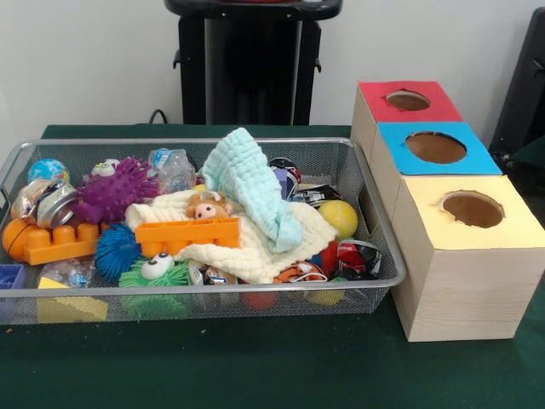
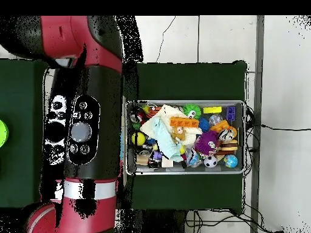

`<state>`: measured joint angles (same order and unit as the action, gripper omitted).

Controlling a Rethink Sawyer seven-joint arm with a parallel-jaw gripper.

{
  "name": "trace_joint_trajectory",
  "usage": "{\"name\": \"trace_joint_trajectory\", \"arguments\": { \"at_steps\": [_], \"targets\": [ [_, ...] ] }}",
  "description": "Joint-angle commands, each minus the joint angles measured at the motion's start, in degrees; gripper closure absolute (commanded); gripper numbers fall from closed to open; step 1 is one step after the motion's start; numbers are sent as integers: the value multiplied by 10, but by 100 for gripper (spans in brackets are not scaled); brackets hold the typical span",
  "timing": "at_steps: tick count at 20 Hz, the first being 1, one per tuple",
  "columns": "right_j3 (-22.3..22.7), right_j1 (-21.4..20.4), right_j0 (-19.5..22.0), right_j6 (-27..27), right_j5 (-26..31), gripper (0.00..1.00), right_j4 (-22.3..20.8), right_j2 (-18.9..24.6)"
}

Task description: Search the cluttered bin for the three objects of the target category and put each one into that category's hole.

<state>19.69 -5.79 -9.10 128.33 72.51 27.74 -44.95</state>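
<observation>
The wire-mesh bin point(image 1: 385, 223) fills the left and centre of the front view, on a green table point(image 1: 255, 366). At its far left lie a small globe ball point(image 1: 48, 169), an orange building block point(image 1: 60, 244) and a blue block point(image 1: 10, 275) at the lower left corner. Next to the right come a purple spiky toy point(image 1: 115, 189), a blue spiky ball point(image 1: 117, 250) and a green spiky toy with a large eye point(image 1: 156, 270). A clear crinkly wrapper point(image 1: 174, 168) sits against the back wall, just right of the purple toy. In the centre, an orange comb-like block point(image 1: 189, 234) rests on a cream cloth point(image 1: 255, 247), and a pale mint cloth point(image 1: 251, 192) lies draped over that cloth, rising above the bin rim. A yellow ball point(image 1: 339, 217) lies near the right wall. Just below it, at the lower right of the bin, is a crumpled wrapper in red, white and black point(image 1: 353, 256).

Right of the bin stand three boxes in a row, each with a round hole in its top: the yellow box point(image 1: 468, 256) nearest, the blue box point(image 1: 436, 146) behind it, the red box point(image 1: 407, 100) farthest.

In the overhead view the red and black arm point(image 2: 82, 121) occupies the left half of the frame, beside the bin point(image 2: 243, 136). The gripper is not visible in either view, so its opening and any load cannot be determined.
</observation>
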Motion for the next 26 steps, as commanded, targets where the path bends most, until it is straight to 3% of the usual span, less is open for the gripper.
{"name": "trace_joint_trajectory", "arguments": {
  "at_steps": [1, 14, 24, 26],
  "targets": [
    [157, -36, 25, 24, -51, 100, -37, 77],
    [266, -86, 44, -63, -151, 100, -75, 156],
    [307, -87, 26, 3, -233, 100, -112, 167],
    [308, -84, 21, 8, -225, 100, -120, 163]
  ]
}}
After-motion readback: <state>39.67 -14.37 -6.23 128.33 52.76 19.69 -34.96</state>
